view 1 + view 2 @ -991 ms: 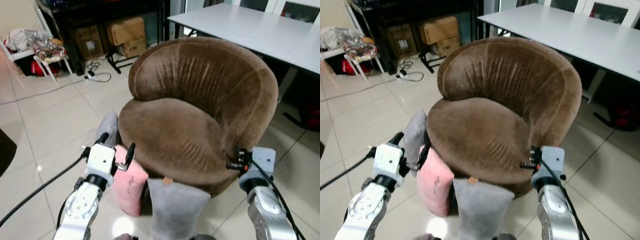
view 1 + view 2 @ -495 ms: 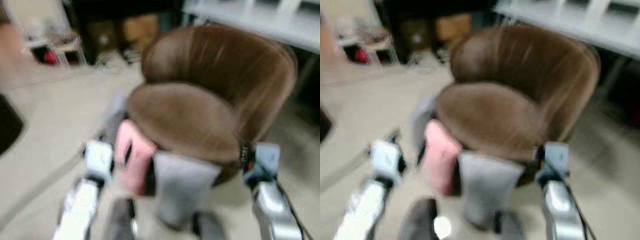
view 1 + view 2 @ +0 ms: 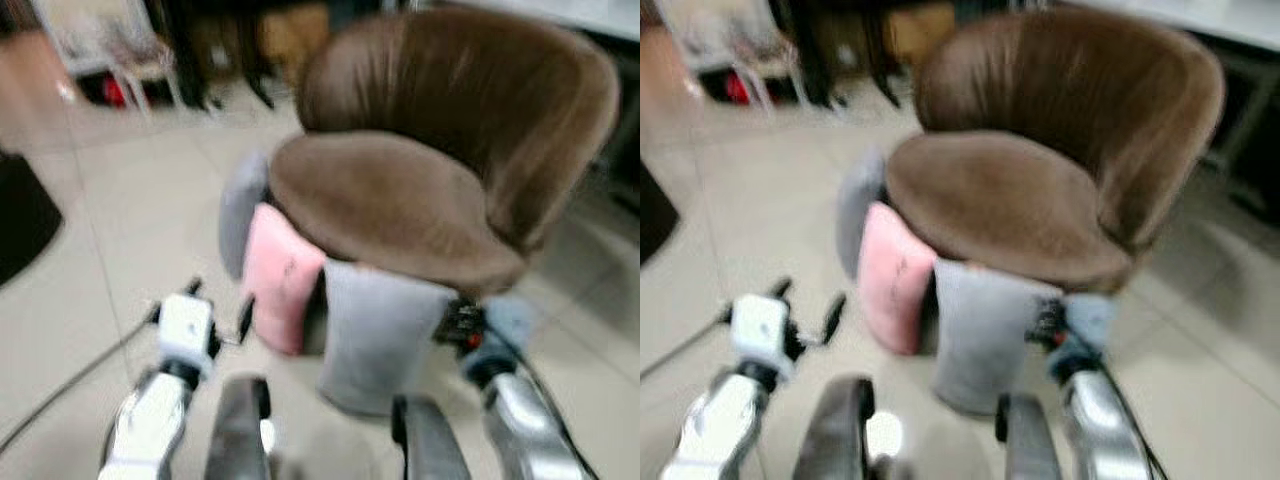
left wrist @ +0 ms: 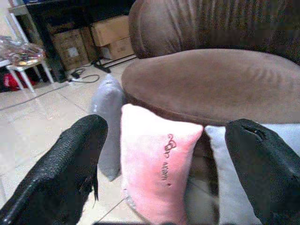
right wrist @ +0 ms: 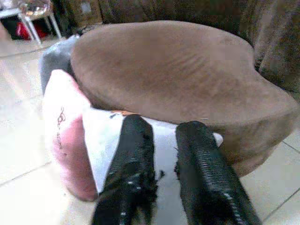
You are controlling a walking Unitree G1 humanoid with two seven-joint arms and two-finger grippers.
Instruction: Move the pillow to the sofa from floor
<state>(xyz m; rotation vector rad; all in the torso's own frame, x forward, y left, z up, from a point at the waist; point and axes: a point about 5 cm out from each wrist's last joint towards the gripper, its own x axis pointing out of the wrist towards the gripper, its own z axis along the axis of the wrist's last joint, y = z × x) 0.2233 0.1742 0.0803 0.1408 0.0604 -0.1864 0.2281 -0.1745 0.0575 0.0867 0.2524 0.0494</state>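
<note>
Three pillows lean on the floor against the front of the brown round sofa (image 3: pixel 400 190): a dark grey one (image 3: pixel 243 210), a pink one (image 3: pixel 280 275) and a light grey one (image 3: pixel 380 335). My left gripper (image 3: pixel 220 297) is open, low and just left of the pink pillow (image 4: pixel 159 159), not touching it; that pillow sits between the spread fingers (image 4: pixel 70 168) in the left wrist view. My right gripper (image 3: pixel 455 322) is by the light grey pillow's upper right corner. Its fingers (image 5: pixel 136 159) are apart, with the edge of the light grey pillow (image 5: pixel 98 140) showing between them.
My own two legs (image 3: pixel 240 430) show at the bottom, in front of the pillows. Pale tiled floor (image 3: pixel 120 230) lies open to the left. A dark mat (image 3: pixel 20 215) is at the far left. Boxes and a white rack (image 3: pixel 110 60) stand at the back.
The view has dropped and is blurred, so the camera moved. Both arms sit lower against the pillows: the left gripper is below the pink pillow's top, the right by the light grey pillow.
</note>
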